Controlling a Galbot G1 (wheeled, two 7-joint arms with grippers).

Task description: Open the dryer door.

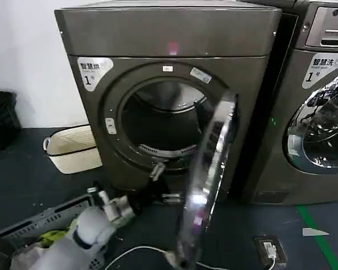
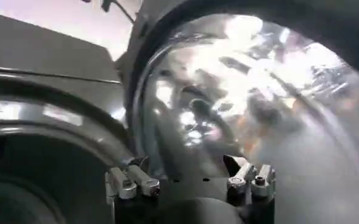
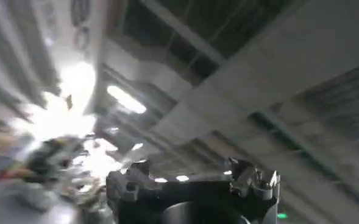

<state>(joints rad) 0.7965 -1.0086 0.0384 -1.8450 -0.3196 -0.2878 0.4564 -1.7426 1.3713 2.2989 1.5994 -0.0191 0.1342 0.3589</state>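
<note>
Nearest me in the head view is my left arm, its white forearm cut off by the lower edge, reaching low toward the dryer. At its end my left gripper [image 1: 160, 183] sits just below the drum opening [image 1: 166, 121], beside the swung-out dryer door [image 1: 208, 180]. From the left wrist view that gripper's [image 2: 188, 179] fingers stand spread apart with nothing between them, the curved glass of the door just beyond. That door stands open, seen nearly edge-on, its chrome ring smeared with reflections and its bottom edge down near the floor. My right gripper [image 3: 191, 179] points up at a ceiling, fingers parted and empty. Beside the dryer stands the LG machine [image 1: 321, 101], cut off at the right.
</note>
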